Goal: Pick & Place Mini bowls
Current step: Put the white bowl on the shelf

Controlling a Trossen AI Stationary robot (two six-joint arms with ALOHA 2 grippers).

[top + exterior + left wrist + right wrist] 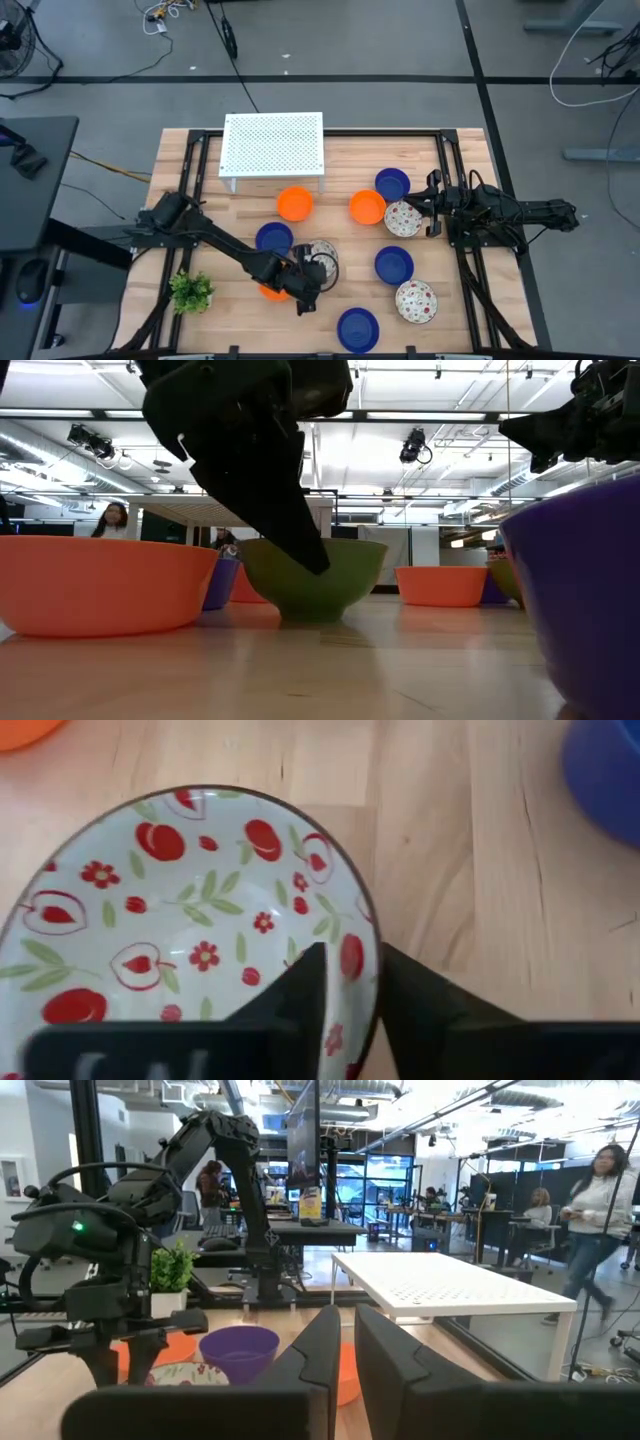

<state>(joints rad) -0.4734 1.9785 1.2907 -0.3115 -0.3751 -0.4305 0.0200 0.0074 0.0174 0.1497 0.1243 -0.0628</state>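
Several mini bowls stand on their bases on the wooden table. They are blue, orange and white with red speckles. My left gripper reaches slanting down to one speckled bowl near the table's middle and is shut on it. In the low view this bowl has an olive outer wall. An orange bowl lies partly under the left arm. My right gripper waits shut with nothing in it at the table's right, near another speckled bowl. My left gripper has the speckled bowl's rim on its near side, one finger inside the bowl and the other outside its wall. The fingers slant down from the table's left. The bowl stands level, its base on the table.
A white perforated rack stands at the far side. A small green plant sits near the left front corner. Blue bowls stand to the right and near side of the held bowl. People move in the room beyond.
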